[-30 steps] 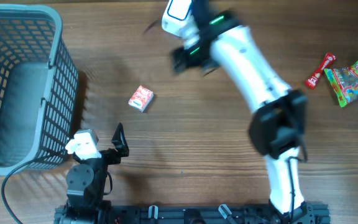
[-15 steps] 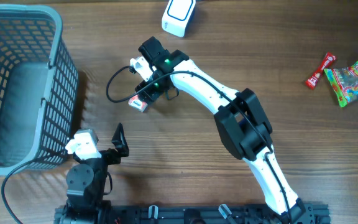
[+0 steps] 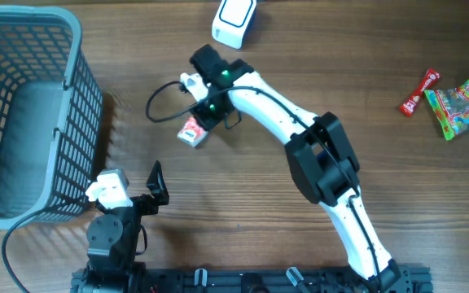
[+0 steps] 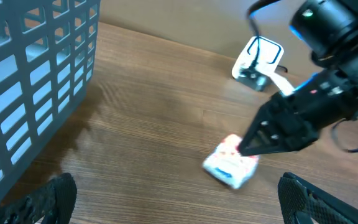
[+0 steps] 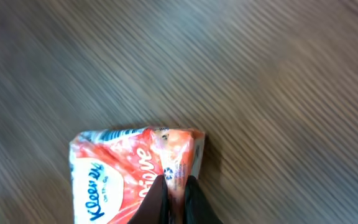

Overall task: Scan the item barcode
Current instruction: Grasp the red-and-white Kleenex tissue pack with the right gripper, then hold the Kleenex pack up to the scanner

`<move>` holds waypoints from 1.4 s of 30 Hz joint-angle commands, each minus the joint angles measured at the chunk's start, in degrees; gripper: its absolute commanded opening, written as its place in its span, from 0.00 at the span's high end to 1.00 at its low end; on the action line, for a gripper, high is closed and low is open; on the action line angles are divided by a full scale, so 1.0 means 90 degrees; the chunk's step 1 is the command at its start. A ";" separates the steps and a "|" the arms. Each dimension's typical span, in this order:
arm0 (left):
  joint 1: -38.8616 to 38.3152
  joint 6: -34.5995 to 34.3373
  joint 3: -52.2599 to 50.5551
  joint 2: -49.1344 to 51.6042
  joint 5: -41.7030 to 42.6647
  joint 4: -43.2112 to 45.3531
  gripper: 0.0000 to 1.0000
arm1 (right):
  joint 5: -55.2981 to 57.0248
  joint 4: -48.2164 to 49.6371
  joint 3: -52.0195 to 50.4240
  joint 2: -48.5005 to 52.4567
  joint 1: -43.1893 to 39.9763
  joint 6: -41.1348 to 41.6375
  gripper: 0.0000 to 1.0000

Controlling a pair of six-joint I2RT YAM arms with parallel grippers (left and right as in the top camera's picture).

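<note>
Gripping done: Kleenex tissue pack (image 5: 129,174) clamped by right gripper (image 5: 174,193), judged not yet lifted; presentation to far white scanner (image 3: 234,18) outstanding; left gripper (image 3: 157,189) held spread.

The overhead view is bright, even and sharp, lit from above; the basket (image 3: 84,106) throws a soft shadow onto the table (image 3: 243,203) toward 3 o'clock, and the white scanner (image 3: 234,18) at 12 o'clock is close to washed out. The left wrist view is softer, but with the basket's wall at 9 o'clock in focus; the right wrist view is dimmer and greyer, its wood grain smeared by motion blur toward 10 o'clock, while the tissue pack (image 5: 129,177) at 6 o'clock reads legibly.
</note>
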 commanded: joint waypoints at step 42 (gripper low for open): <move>-0.0024 -0.0075 -0.0039 -0.0019 -0.0039 0.0024 0.00 | -0.1158 0.6433 0.0381 0.0974 -0.2314 1.3493 0.95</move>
